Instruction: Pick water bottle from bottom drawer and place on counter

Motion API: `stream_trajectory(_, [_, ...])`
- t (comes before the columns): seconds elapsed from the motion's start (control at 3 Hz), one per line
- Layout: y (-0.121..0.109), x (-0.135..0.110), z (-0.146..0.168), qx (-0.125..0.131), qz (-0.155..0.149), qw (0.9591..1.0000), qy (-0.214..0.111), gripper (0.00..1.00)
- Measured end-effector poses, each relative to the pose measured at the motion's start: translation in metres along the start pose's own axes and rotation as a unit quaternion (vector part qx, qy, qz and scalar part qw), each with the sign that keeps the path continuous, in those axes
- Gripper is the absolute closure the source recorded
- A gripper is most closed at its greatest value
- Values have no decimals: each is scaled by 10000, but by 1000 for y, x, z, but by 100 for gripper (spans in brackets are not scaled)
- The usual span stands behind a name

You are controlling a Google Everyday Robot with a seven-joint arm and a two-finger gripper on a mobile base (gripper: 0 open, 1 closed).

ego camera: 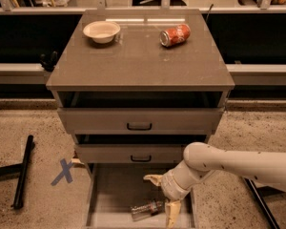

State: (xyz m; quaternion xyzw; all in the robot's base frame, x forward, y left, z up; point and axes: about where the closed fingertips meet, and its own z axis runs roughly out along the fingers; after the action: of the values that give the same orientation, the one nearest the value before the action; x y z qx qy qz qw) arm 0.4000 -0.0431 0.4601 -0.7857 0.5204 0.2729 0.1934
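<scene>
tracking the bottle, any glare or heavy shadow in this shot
Camera view: a bright glare streak lies near the far edge of the glossy grey-brown counter, between the cream bowl and the red soda can. Camera view: the deep grey-brown bottom drawer is dim, yet the small clear plastic water bottle shows faint highlights beside the tool, open low inside that drawer.

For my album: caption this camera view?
Gripper, open, in the bottom drawer beside the water bottle.
</scene>
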Motion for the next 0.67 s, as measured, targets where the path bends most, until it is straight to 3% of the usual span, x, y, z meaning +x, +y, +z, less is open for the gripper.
stream_trajectory(0.33, [-5,43,20,29,160,9993,328,0])
stream_trajectory(0.67, [-4,92,45,40,446,9980,440,0])
